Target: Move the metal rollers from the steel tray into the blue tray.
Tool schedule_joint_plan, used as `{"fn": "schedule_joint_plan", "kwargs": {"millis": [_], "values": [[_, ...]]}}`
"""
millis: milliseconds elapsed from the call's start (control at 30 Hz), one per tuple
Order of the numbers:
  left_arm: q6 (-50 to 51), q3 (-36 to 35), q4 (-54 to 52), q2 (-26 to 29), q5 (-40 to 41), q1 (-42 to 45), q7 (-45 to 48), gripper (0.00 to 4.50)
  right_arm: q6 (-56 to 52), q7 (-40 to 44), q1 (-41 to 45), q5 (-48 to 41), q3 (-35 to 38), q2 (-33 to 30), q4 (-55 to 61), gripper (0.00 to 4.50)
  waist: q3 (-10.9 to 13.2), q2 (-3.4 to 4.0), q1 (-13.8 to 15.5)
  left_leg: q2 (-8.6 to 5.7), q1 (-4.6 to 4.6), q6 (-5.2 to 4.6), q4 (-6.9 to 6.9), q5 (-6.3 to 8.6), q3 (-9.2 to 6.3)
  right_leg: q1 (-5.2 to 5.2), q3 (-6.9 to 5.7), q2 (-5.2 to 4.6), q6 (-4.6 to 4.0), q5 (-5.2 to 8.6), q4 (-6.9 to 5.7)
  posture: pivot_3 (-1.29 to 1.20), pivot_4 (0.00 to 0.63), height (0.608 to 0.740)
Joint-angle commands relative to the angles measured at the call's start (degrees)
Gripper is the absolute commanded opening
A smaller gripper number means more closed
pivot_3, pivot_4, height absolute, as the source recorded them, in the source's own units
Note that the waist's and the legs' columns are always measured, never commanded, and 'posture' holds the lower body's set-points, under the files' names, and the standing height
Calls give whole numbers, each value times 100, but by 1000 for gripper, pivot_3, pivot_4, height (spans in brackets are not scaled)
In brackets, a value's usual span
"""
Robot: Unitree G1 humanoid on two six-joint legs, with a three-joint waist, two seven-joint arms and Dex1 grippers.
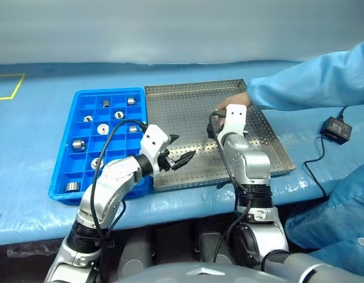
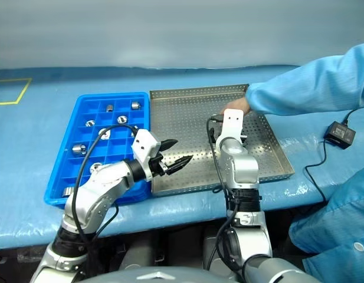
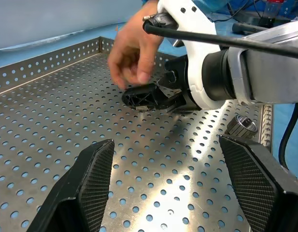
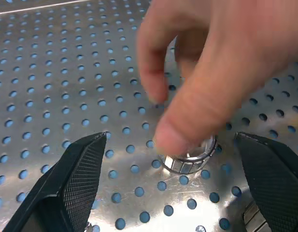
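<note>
The steel tray (image 1: 187, 106) lies mid-table with the blue tray (image 1: 59, 186) at its left. Several metal rollers (image 1: 103, 128) sit in the blue tray's compartments. My right gripper (image 4: 170, 136) is open and low over the steel tray, its fingers either side of one roller (image 4: 187, 162). A person's hand (image 4: 211, 72) touches that roller from above. Another roller (image 3: 241, 126) lies on the steel tray near its rim. My left gripper (image 1: 180, 154) hangs open and empty over the steel tray's near left part, pointing toward the right gripper (image 3: 149, 96).
A person in a blue sleeve (image 1: 311, 82) reaches in from the right over the steel tray's far right corner. A black power adapter (image 1: 336, 130) with its cable lies on the blue table cover to the right. Yellow tape (image 1: 10, 88) marks the far left.
</note>
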State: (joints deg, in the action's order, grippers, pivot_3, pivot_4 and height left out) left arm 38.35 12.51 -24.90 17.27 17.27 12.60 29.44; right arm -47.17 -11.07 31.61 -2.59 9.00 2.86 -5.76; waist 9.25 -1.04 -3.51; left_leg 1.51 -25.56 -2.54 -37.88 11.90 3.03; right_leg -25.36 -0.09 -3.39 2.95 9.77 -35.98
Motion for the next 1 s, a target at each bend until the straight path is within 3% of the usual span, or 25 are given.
{"fn": "schedule_joint_plan", "kwargs": {"millis": [33, 333, 667, 1000], "values": [[-62, -22, -242, 31, 6, -42, -46, 3781, 379, -111, 198, -15, 109, 3, -215, 4500, 0, 0, 1, 0, 0, 0, 0, 0, 0, 0, 0, 0, 0, 0, 0, -32, 150, 740], [-40, -77, -263, 104, 30, -71, -119, 3781, 316, 66, 138, -155, 19, 62, 33, 4500, 0, 1, 7, 4, 1, 0, 1, 0, -1, 0, 1, 0, 1, 0, 0, -28, 150, 740], [-20, -230, -268, 182, 58, -121, -200, 3781, -556, 720, -392, -564, -306, 34, 1302, 4500, 0, 2, 13, 9, 1, 0, 1, 0, -3, 0, 2, 0, 1, 0, -1, -34, 150, 740], [15, -447, -227, 360, 34, -116, -241, 3781, -1254, 1757, -911, -1024, -1315, -182, 1788, 4500, -1, 3, -1, 12, 2, 0, 1, 0, -1, -2, 1, 0, 4, 4, -2, -43, 150, 740]]}}
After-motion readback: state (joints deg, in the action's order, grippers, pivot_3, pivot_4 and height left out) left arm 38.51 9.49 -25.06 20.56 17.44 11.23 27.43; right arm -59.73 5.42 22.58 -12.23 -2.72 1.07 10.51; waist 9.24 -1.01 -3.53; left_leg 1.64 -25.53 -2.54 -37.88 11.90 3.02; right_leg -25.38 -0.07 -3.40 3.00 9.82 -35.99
